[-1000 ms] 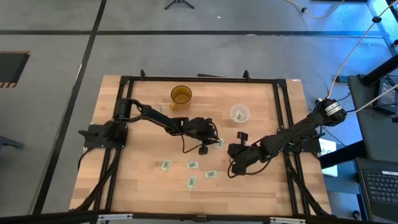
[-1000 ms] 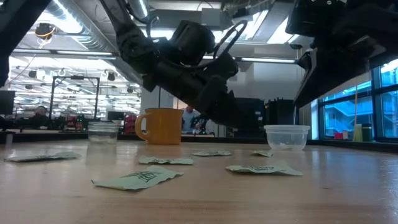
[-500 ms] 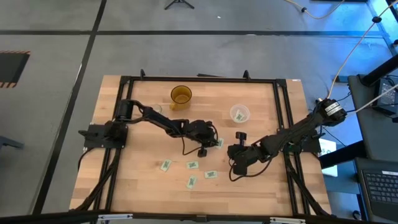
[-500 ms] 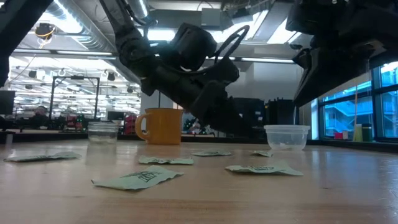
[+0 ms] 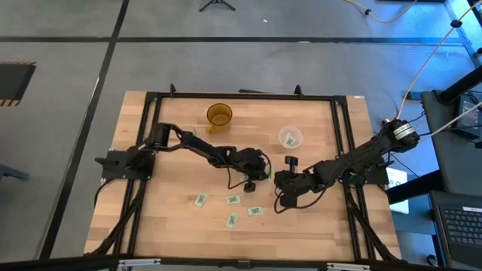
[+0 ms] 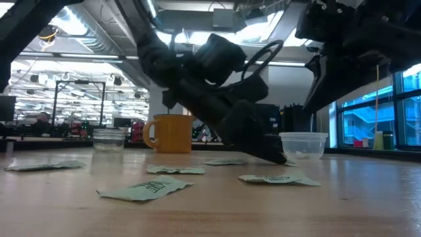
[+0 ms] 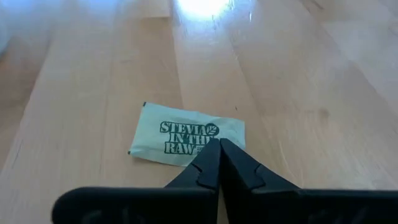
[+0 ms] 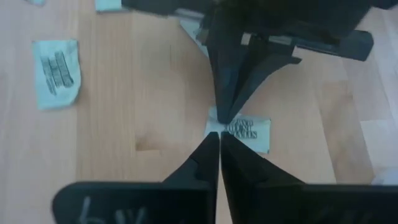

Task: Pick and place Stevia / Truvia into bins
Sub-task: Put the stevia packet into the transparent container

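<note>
Nearest the low camera, a crumpled Stevia packet [image 6: 146, 188] lies flat on the worktop [image 6: 342, 210], with further packets [image 6: 279, 178] scattered behind it. In the high view four loose packets [image 5: 233, 199] sit in a cluster toward the front edge of the worktop.

At mid-table, the left hand [image 7: 219, 149] has its two fingers pressed together, tips down at the near edge of the target packet [image 7: 186, 137], printed "Stevia in the Raw". Whether paper is pinched between the tips cannot be told; the packet appears to lie flat. The right hand [image 8: 220, 142] hovers just beside it with its fingers likewise closed and nothing held, its tips close to the same packet [image 8: 249, 129] and facing the left hand.

Step in hand: picking this packet. Recommended technique, as a judgement:
- A flat packet offers little edge. Part the fingers slightly, straddle one short edge, press lightly on the worktop, then close.
- Keep the right hand clear to avoid collision.
- Lift straight up before traversing.

Farther back stand the bins: the wider clear cup [image 5: 290, 138] beyond the right hand, and the smaller glass-like cup [image 6: 109, 139] near the amber cup [image 5: 219, 116]. The wider cup is the nearer destination.
</note>
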{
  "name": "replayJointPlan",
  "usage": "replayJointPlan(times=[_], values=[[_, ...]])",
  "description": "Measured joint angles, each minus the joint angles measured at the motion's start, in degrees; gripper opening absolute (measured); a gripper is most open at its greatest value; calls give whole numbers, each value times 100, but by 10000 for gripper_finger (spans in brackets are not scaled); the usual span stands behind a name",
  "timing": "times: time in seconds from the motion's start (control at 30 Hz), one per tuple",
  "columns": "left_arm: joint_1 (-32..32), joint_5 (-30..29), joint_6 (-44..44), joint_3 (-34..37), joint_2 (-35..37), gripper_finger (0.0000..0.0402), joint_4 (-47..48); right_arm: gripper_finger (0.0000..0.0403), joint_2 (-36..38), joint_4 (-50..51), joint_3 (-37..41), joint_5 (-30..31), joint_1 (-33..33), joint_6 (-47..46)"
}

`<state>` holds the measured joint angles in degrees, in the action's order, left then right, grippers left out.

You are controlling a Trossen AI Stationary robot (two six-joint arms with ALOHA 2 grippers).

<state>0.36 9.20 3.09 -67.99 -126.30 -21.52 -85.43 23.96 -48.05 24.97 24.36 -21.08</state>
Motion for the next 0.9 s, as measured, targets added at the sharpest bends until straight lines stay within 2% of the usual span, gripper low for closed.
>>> replayJointPlan(times=[0.1,0.27,0.4,0.53,0.67,0.9], values=[[1,56,233,-36,16,2,371,43,0,173,0,-2,0,56],[-4,255,612,-26,5,5,412,77,0,553,0,-10,2,-74],[-11,276,806,-20,-3,2,399,95,0,811,0,-179,-171,-1338],[-11,275,891,-15,-4,4,394,103,0,520,0,-725,-436,-2583],[-21,281,1038,-11,-4,4,390,104,0,265,-2,-858,-590,-3355],[-24,285,1091,-6,-4,3,388,104,-2,499,9,-1052,-828,-4631]])
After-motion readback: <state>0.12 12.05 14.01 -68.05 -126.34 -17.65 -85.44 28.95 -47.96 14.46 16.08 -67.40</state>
